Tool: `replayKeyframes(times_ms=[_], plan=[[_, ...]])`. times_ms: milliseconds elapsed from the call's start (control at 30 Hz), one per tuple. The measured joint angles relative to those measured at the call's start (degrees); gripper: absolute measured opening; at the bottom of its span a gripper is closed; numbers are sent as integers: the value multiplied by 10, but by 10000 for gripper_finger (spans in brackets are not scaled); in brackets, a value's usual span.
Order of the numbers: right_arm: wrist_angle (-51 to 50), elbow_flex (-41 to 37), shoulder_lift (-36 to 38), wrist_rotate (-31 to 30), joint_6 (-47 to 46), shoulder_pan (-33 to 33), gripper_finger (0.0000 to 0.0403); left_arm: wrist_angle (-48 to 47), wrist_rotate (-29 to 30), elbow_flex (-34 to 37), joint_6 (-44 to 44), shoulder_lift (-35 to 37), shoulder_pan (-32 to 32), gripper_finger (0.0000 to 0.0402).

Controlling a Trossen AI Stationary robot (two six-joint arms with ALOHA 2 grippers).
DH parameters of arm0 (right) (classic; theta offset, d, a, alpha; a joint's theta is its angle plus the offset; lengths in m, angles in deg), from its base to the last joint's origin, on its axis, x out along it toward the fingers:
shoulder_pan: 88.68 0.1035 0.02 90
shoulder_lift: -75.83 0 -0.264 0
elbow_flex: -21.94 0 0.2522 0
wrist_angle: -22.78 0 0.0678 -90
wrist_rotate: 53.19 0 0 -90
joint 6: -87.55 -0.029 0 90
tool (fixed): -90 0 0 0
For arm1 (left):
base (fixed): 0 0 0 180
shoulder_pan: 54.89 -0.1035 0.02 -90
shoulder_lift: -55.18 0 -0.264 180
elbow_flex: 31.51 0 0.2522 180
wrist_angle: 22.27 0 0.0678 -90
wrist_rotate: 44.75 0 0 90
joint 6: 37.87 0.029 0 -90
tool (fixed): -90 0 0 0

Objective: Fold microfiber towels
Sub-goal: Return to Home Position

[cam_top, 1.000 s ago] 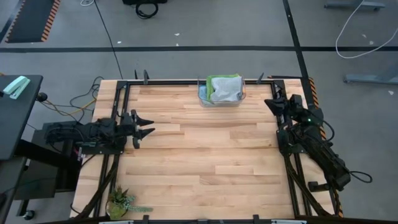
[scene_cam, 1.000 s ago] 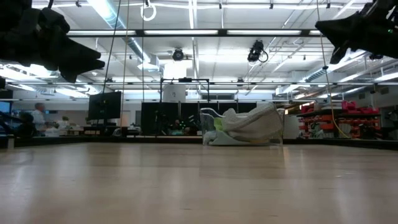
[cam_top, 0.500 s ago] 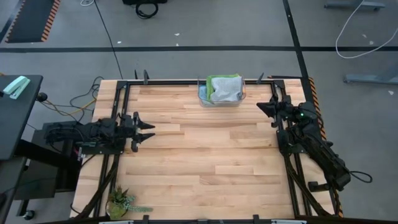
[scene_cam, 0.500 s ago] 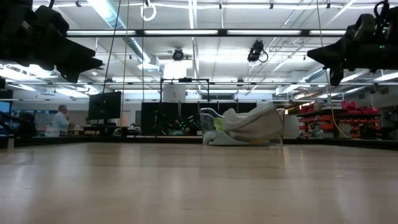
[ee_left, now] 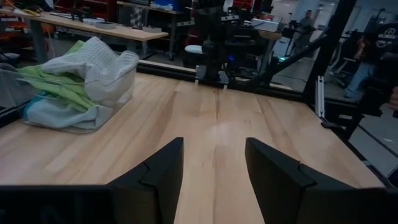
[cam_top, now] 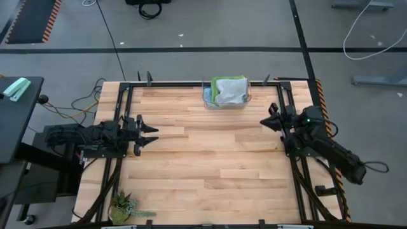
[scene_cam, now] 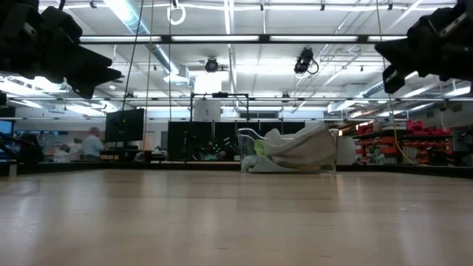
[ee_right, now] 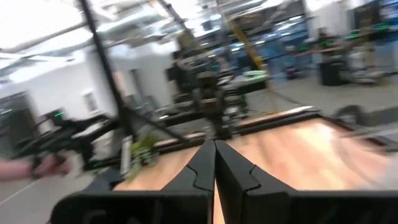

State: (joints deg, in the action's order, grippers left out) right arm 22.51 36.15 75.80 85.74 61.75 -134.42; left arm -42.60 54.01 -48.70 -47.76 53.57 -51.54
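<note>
The microfiber towels (cam_top: 229, 91) lie heaped in a clear bin (cam_top: 206, 98) at the middle of the table's far edge. A light grey one is on top, with green and a bit of light blue under it. The heap also shows in the low view (scene_cam: 295, 151) and the left wrist view (ee_left: 81, 84). My left gripper (cam_top: 151, 132) hangs open over the table's left side, pointing level toward the right. My right gripper (cam_top: 264, 118) is shut and held above the right side, pointing left. Neither is near the towels. In the wrist views, the left fingers (ee_left: 214, 149) stand apart and the right fingers (ee_right: 215, 149) are closed together.
A small potted plant (cam_top: 122, 207) stands at the near left corner. Black frame rails (cam_top: 124, 102) run along the table's left, right and far sides. Bare wood (cam_top: 210, 152) lies between the two arms. People move in the room beyond (scene_cam: 92, 140).
My right gripper has swung from pointing left and toward the far side round toward the table's left and near side, and has sunk a little. It stays shut. The towels have not moved.
</note>
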Motion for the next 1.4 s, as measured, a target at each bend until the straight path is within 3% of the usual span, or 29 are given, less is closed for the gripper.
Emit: replayKeyframes(times_ms=[233, 467, 967, 1400], plan=[[0, 0, 0, -5, 53, 120, 16, 2, -2, 0, -15, 0, 0, 177], [-38, 0, 0, -7, 88, 177, 16, 3, -2, 0, -11, 0, 0, 181], [-93, 0, 0, -7, 92, 185, 16, 21, -1, 3, -14, 0, 0, 178], [-94, 0, 0, -5, -49, 185, 16, 25, 0, 3, -14, 0, 0, 177]])
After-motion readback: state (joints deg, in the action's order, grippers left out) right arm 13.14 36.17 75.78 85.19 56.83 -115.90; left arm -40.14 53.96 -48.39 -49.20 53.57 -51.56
